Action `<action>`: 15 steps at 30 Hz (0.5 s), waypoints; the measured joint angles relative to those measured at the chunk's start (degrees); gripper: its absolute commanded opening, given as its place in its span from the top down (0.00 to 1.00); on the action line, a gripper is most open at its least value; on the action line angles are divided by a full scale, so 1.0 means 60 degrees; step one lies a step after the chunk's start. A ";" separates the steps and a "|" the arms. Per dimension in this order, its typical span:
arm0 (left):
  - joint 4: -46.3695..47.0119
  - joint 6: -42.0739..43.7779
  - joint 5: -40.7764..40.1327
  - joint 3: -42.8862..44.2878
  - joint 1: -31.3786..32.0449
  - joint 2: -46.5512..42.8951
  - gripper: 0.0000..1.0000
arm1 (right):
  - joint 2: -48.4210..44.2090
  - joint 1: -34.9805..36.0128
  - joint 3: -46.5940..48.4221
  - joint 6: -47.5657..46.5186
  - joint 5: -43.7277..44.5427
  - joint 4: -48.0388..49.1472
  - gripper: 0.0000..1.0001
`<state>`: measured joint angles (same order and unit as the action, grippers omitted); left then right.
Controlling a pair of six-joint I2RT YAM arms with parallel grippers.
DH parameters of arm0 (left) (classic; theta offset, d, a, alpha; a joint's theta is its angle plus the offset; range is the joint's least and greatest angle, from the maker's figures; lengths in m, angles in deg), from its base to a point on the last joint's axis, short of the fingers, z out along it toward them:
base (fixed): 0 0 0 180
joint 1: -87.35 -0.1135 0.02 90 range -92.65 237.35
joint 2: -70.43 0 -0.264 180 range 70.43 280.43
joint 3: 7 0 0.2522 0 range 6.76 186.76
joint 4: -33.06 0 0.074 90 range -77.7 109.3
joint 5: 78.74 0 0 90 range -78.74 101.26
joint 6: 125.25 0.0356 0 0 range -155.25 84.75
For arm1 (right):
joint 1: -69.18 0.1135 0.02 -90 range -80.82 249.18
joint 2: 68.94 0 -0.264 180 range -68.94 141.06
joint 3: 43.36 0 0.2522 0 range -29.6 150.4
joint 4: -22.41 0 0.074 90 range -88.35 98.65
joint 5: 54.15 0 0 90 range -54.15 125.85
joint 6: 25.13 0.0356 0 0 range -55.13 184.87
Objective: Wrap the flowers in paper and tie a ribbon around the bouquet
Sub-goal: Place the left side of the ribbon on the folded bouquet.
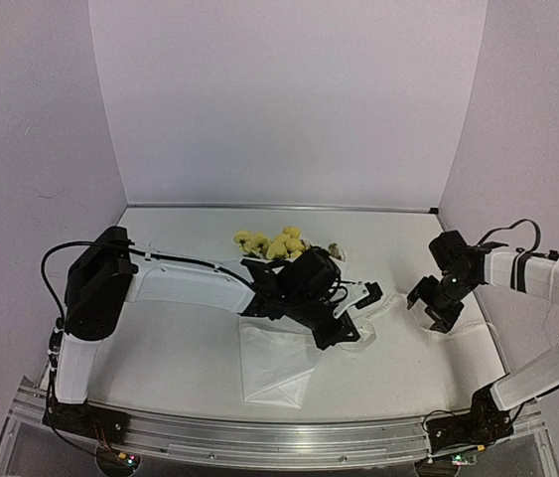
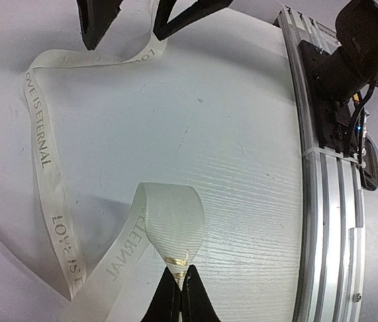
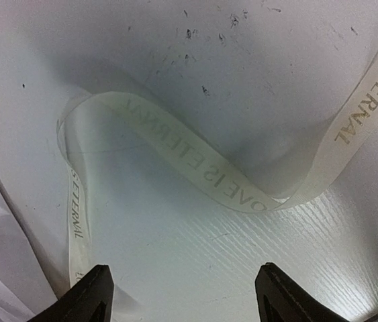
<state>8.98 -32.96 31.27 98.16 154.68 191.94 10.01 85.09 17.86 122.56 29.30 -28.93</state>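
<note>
On the table (image 1: 180,348), the left gripper (image 2: 180,280) has its fingers pressed fully together on a folded loop of the ribbon (image 2: 172,215). The right gripper (image 3: 183,295) stands spread wide above the ribbon's slack, gripping nothing. The flowers (image 1: 271,243) lie beyond the left wrist, and the paper (image 1: 274,368) lies nearer the bases.

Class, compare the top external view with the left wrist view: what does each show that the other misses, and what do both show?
Only the top external view shows the flowers, lying far back on the table. Only the left wrist view shows the printed lettering on the ribbon and the left gripper shut on a loop of it. Both views show the white table, the ribbon and the open right gripper close to the ribbon.
</note>
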 measured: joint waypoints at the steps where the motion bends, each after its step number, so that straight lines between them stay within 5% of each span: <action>1: -0.0276 0.0179 0.0011 0.0323 0.0018 0.0261 1.00 | 0.0000 -0.0072 0.0000 -0.0007 -0.0032 -0.0015 0.25; 15: -0.1282 0.1150 0.0154 0.1728 0.0120 0.0791 0.93 | 0.0087 -0.0352 0.0080 -0.0716 0.0028 -0.0908 0.24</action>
<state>1.28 -26.07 32.19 108.53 155.40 196.69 10.54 82.98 18.34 118.27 29.47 -34.38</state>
